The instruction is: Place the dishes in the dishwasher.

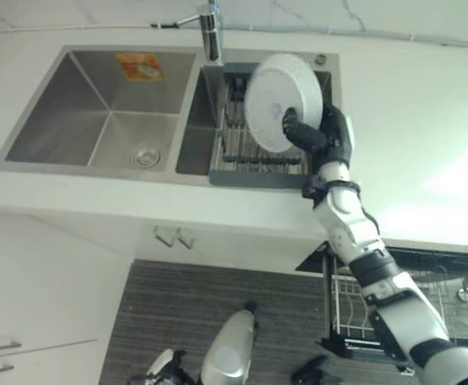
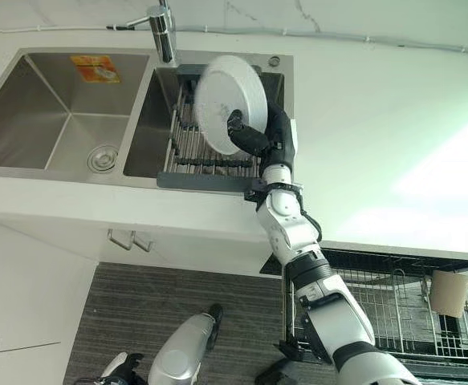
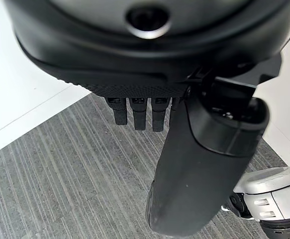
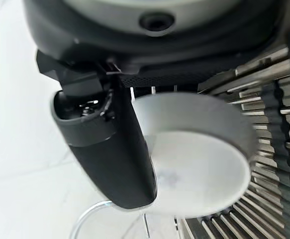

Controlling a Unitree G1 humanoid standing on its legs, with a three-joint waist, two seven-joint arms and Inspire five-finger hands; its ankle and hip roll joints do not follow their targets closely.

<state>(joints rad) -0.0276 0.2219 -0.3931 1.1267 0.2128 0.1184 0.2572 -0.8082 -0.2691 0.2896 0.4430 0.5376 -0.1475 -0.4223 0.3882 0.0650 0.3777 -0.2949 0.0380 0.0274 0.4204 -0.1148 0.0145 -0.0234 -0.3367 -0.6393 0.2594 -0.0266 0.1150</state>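
The likeliest mishap, as I judge it, is the white plate (image 1: 278,100) slipping out of my right hand (image 1: 322,136). I am grasping it at one edge only, thumb across its face and fingers curled behind the rim, so all its weight hangs off that pinch. A quick swing could lever it loose, and it would fall onto the drying rack (image 1: 250,156) or into the sink (image 1: 89,88) (ceramic on steel, not a sound I want). A second risk is the faucet (image 1: 210,32), which stands just beside the plate's upper rim: if I lift straight up or drift that way, the rim could knock it. The third lies further along. The dishwasher rack (image 2: 394,309) is pulled out well below the white surface (image 1: 410,104), to my right, so I judge the carry must clear the surface's front edge on the way down, and clipping that edge would jar my grip.

My right arm reaches up and forward over the surface, nearly straight, wrist bent toward the sink's smaller basin. The plate stands tilted on edge above the drying rack; whether its lower rim touches the rack I cannot tell.

My left hand (image 3: 140,112) hangs low over the grey striped floor (image 3: 60,189), fingers relaxed, grasping nothing.
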